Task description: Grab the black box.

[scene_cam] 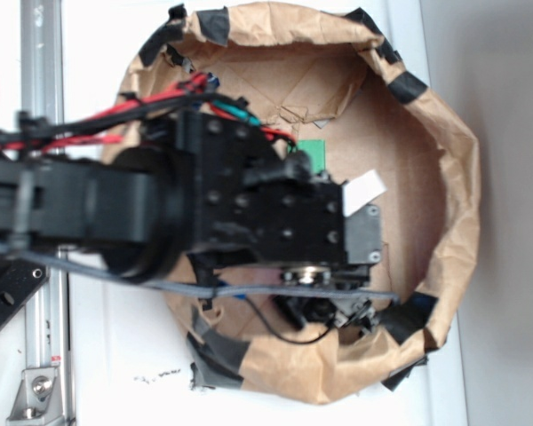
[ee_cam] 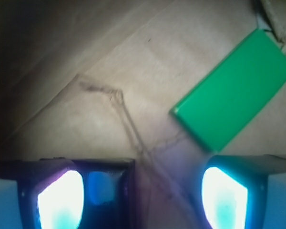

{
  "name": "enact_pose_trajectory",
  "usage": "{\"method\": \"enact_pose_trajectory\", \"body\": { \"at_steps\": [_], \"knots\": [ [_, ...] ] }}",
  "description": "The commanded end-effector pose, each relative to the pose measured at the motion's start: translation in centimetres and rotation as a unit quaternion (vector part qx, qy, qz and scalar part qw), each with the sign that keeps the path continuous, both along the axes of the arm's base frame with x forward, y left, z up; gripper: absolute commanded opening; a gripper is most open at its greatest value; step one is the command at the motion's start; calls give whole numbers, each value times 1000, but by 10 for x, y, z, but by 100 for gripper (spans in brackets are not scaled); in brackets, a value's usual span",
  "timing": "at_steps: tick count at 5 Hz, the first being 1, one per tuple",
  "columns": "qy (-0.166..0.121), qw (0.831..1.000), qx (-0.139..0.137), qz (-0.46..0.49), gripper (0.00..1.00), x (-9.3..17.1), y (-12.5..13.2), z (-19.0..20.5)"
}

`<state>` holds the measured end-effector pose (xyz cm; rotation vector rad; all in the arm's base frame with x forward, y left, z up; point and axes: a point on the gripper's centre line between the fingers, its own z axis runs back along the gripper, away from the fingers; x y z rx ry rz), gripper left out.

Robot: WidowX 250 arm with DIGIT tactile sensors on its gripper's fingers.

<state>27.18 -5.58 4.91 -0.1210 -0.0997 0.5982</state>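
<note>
Paper point(ee_cam: 109, 62) (brown, creased) lines the bin — green block point(ee_cam: 234, 90) lying flat.

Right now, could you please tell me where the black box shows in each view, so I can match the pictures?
Exterior: not visible; the arm covers the middle of the paper bowl.
Wrist: the black box sits at the bottom edge, left of centre, beside a glowing fingertip.
Shared landmark: the green block.

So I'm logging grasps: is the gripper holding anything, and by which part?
Nothing is held. The gripper is open over bare paper; the black box sits by one finger, ungripped.
</note>
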Motion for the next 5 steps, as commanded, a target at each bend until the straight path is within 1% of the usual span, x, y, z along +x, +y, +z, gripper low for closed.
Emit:
{"method": "enact_pose_trajectory", "body": {
  "at_steps": [1, 2, 3, 4, 5],
  "knots": [
    [-63, 998, -10, 5, 100, -10, 18, 47],
    [-54, 999, -8, 2, 100, -7, 15, 44],
    [-37, 999, -3, -8, 100, -2, 6, 28],
    [-20, 999, -21, -26, 100, 4, -11, 13],
    [-14, 998, -35, -41, 100, 12, -25, 0]
  ]
}}
